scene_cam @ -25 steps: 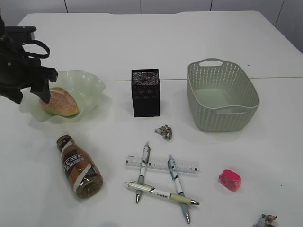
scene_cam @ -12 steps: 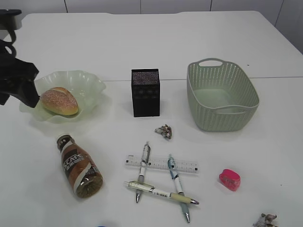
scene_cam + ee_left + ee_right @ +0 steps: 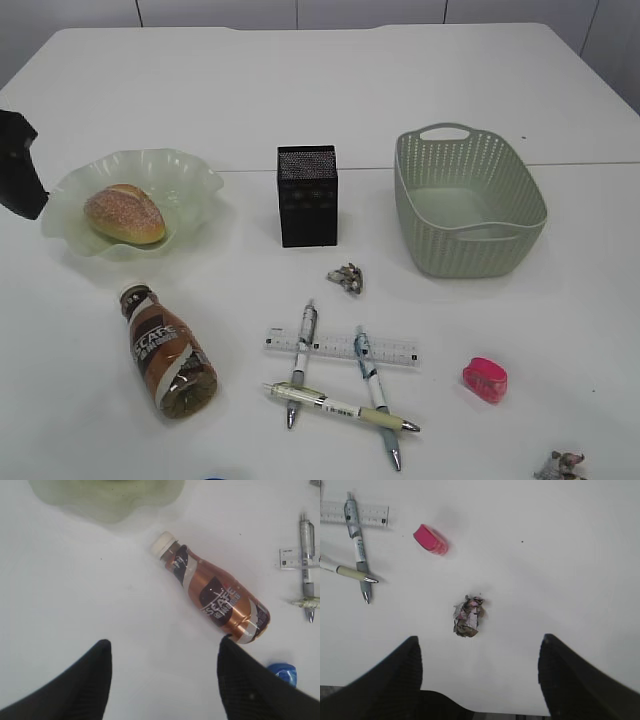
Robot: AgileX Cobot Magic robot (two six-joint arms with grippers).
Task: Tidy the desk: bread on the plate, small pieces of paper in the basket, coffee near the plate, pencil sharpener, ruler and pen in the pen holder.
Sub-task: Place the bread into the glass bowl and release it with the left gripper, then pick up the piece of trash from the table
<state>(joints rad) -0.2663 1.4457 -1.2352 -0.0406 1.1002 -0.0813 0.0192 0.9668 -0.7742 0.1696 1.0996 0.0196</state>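
The bread [image 3: 125, 213] lies on the green wavy plate [image 3: 190, 180]. Below it the coffee bottle [image 3: 168, 350] lies on its side. Two pens [image 3: 303, 350] cross the clear ruler [image 3: 340, 348], a third lies across them below it, and the pink pencil sharpener [image 3: 485, 380] sits to their right. Paper balls lie at centre [image 3: 346, 279] and at the front right [image 3: 560, 466]. The black pen holder [image 3: 307, 195] and the basket [image 3: 468, 200] stand behind. My left gripper [image 3: 165, 645] hangs open over bare table beside the bottle [image 3: 215, 597]. My right gripper [image 3: 480, 639] is open just short of a paper ball [image 3: 467, 616].
A black part of the left arm [image 3: 18, 165] shows at the left edge beside the plate. A small blue object [image 3: 282, 672] lies near the bottle's base. The sharpener [image 3: 431, 539] and pens [image 3: 357, 545] lie beyond the right gripper.
The left arm has drawn back leftward from the plate, and the bread stays on the plate. The right gripper has moved lower and turned; nothing else moved.
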